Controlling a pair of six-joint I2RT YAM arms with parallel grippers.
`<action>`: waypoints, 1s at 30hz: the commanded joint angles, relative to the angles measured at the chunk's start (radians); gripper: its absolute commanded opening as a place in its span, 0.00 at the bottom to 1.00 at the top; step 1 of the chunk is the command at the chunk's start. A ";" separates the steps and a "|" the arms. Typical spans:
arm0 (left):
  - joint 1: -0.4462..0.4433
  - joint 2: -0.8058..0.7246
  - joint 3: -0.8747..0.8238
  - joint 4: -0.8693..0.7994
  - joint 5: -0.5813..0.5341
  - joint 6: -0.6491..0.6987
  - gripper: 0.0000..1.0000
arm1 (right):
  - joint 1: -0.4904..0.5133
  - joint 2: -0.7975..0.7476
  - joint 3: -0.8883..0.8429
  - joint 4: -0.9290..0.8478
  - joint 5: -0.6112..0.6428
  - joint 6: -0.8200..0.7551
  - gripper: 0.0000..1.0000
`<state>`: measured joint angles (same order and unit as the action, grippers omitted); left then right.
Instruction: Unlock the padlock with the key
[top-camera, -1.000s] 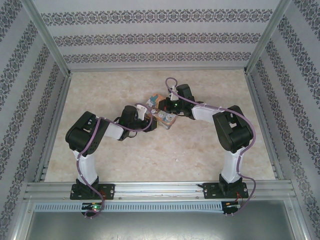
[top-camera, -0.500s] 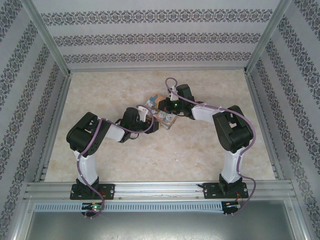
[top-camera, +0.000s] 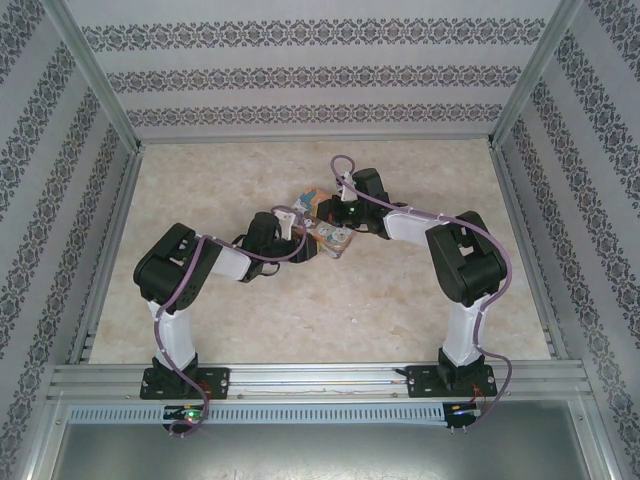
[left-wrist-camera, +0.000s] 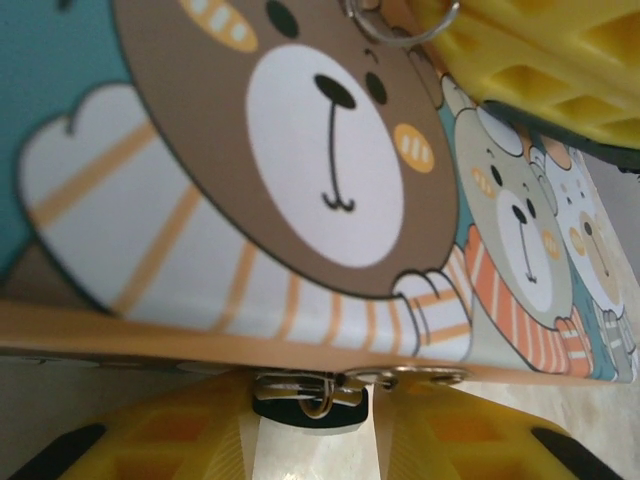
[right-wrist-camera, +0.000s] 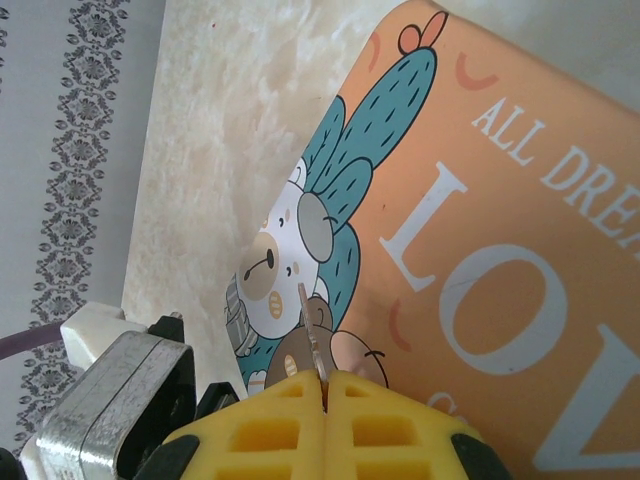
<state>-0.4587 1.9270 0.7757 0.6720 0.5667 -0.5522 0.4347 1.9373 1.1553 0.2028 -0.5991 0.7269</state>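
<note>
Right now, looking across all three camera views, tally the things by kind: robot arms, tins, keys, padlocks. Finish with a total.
Robot arms: 2, the left arm and the right arm
Tin: 1
Key: 1
Padlock: 1
Total: 5

Bench (top-camera: 250, 310): beige marbled top, light and matte, bounded by aluminium rails on all sides. Both arm bases (top-camera: 185, 378) are bolted along the near rail. One item on it: a rectangular orange-and-teal cartoon tin (top-camera: 328, 232), near centre, slightly toward the far side, skewed to the rails. Cannot tell whether it lies flat.
</note>
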 joint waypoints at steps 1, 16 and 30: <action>-0.018 0.024 0.052 -0.024 -0.027 -0.036 0.32 | 0.027 0.015 -0.049 -0.135 0.014 -0.011 0.00; -0.018 -0.045 0.051 -0.020 0.002 -0.088 0.21 | 0.026 -0.114 -0.025 -0.117 0.038 -0.025 0.00; -0.018 -0.167 0.083 -0.170 0.044 -0.241 0.16 | 0.022 -0.459 -0.278 -0.117 0.143 -0.235 0.00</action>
<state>-0.4641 1.8065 0.8097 0.5201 0.5747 -0.7437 0.4480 1.5269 0.9237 0.0963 -0.4961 0.5812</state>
